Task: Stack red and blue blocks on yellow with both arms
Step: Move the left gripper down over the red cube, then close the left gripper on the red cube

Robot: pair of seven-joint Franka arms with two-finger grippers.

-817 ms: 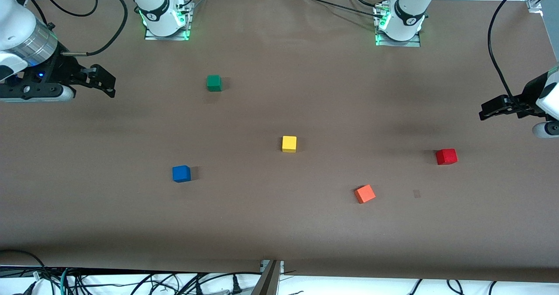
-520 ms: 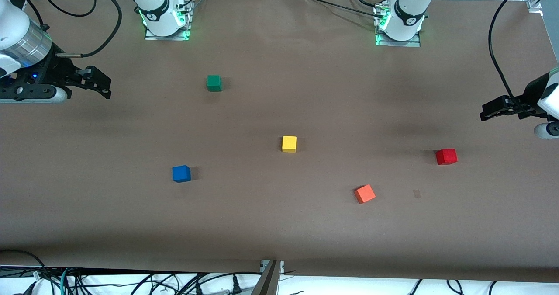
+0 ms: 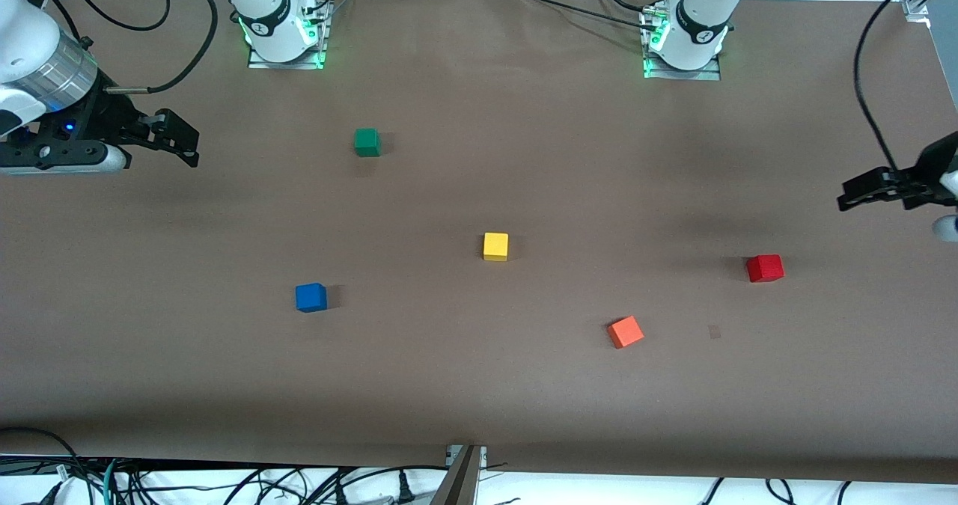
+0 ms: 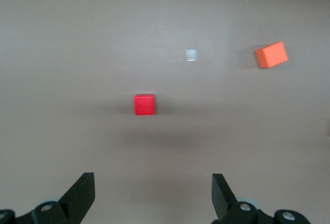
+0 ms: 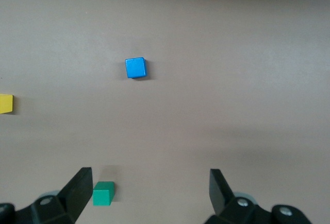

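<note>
The yellow cube (image 3: 495,246) sits near the table's middle. The blue cube (image 3: 310,297) lies nearer the front camera, toward the right arm's end; it also shows in the right wrist view (image 5: 136,68). The red cube (image 3: 764,268) lies toward the left arm's end and shows in the left wrist view (image 4: 145,104). My left gripper (image 3: 849,194) hangs open and empty above the table edge at its end, apart from the red cube. My right gripper (image 3: 183,140) hangs open and empty high at its end, apart from the blue cube.
A green cube (image 3: 367,142) sits nearer the bases, and an orange cube (image 3: 625,332) lies nearer the front camera between yellow and red. A small pale mark (image 3: 714,331) is on the brown table cover. Cables run along the front edge.
My left gripper has drifted outward toward its end of the table. My right gripper shifted slightly and came back. The cubes have not moved.
</note>
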